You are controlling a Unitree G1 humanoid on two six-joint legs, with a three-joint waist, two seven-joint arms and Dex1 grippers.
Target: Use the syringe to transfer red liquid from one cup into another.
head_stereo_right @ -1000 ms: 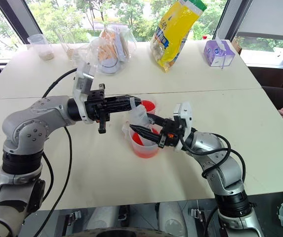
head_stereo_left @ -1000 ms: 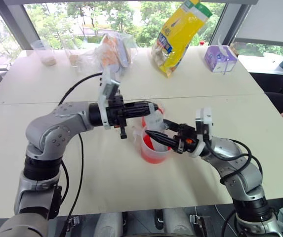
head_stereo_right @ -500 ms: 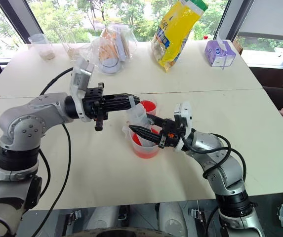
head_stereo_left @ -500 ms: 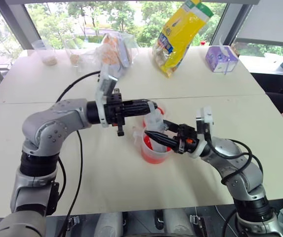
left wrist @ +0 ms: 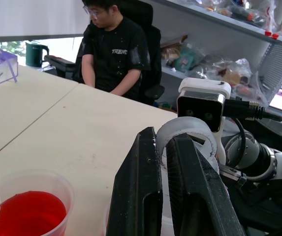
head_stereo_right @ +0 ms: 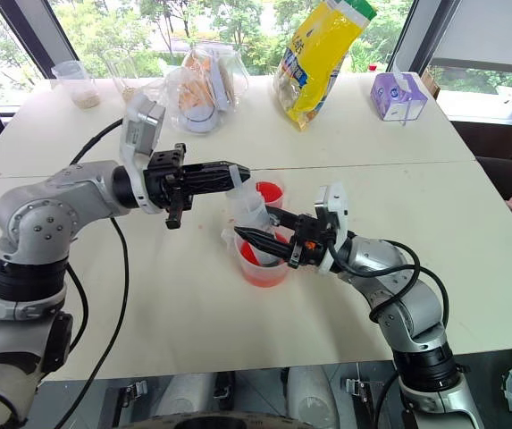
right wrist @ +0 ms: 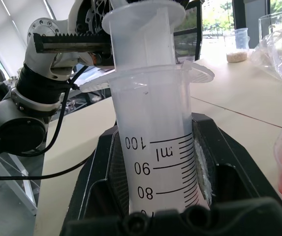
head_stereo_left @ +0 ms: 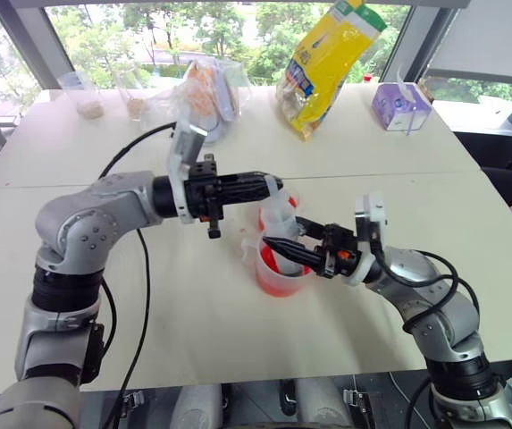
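- Two grippers share one syringe, which stands upright over the big beaker near the middle of the table.
- Right gripper reaches in level from the beaker's right side, its jaws clamped on the fat barrel; that grip seems meant to steady the syringe while its tip points down into the beaker.
- Left gripper comes in level from the beaker's left, higher up, jaws nearly closed on the white plunger top; holding it there lets this arm draw the plunger up or press it down.
- Red liquid sits in the lower part of the beaker. Whether the tip is under its surface I cannot tell.
- Barrel looks pale and clear around its upper marks, so I judge little or no liquid has reached that level.
- Smaller cup stands just behind the beaker, already holding some red liquid, close enough that the syringe needs only a short carry.
- Spilling is the likely risk if the two arms drift apart.
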